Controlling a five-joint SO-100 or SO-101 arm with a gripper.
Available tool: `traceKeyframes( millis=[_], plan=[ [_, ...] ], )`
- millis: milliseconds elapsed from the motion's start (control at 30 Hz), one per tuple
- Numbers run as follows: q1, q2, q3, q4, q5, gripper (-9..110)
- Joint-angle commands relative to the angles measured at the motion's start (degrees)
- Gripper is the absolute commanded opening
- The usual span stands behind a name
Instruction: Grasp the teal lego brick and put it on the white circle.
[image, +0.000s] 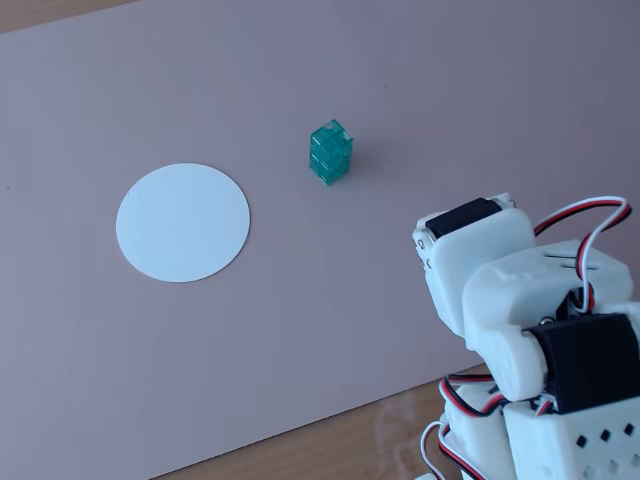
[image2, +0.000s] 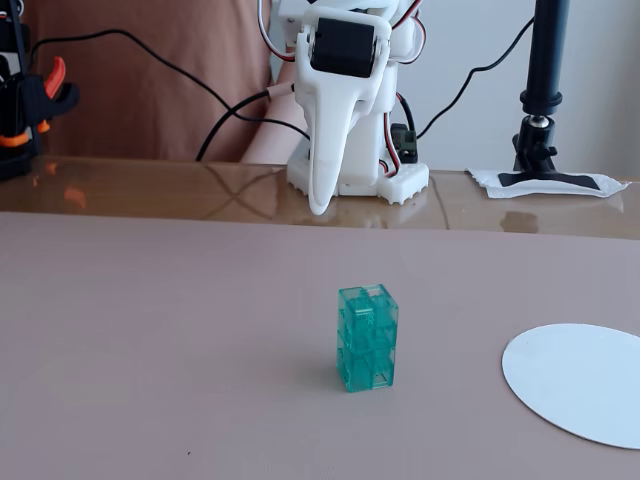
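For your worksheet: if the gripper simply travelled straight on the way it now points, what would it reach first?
The gripper points steeply down, so it would probably meet the glossy table by its base first, well short of the teal lego brick; depth is uncertain.
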Motion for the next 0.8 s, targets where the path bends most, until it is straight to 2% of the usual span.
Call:
traceKeyframes(
  millis=[0, 767],
  plan=[
    [-0.1, 0.4, -0.2, -0.7, -0.1, 0],
    [0.1, 0.5, -2.2, -0.9, -2.5, 0]
  ],
)
